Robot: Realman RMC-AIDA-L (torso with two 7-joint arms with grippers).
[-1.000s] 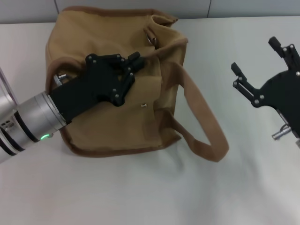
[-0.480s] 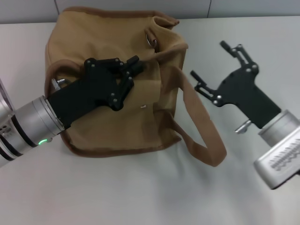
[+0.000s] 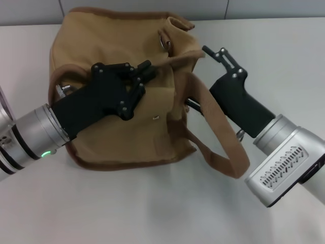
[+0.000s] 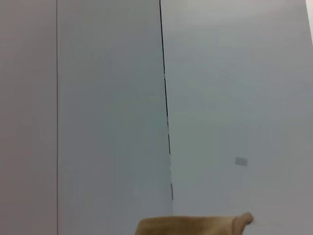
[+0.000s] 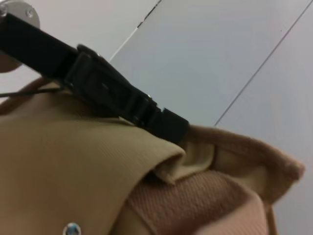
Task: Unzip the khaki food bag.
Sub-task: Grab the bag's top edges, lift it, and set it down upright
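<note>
Both claws were at the bag. Left gripper (image 3: 144, 71) was held sideways against the khaki food bag (image 3: 101, 40), and its black fingers looked pressed together on the cloth near the top seam; I could not tell if they pinched anything. Right gripper (image 3: 205, 79) was at the bag's right side, just beside the looped handle (image 3: 223, 147). One black finger stuck up and another sat lower, so it looked spread apart and held nothing.

I think the bag was soft and light. Its cloth sagged and folded under the left claw, so it would squash and slide if pulled. One claw should press the bag down while the other pulls. The best place to take hold would be the zipper's little tab, but I could not see it clearly. A small metal ring (image 3: 165, 43) showed at the top right corner of the bag, and that may be it.

It was a boxy tan bag with darker brown trim along its edges. A tiny silver snap (image 3: 156, 115) sat on the front. The bag rested on the white table (image 3: 152, 213), near the far edge and toward the left side.
</note>
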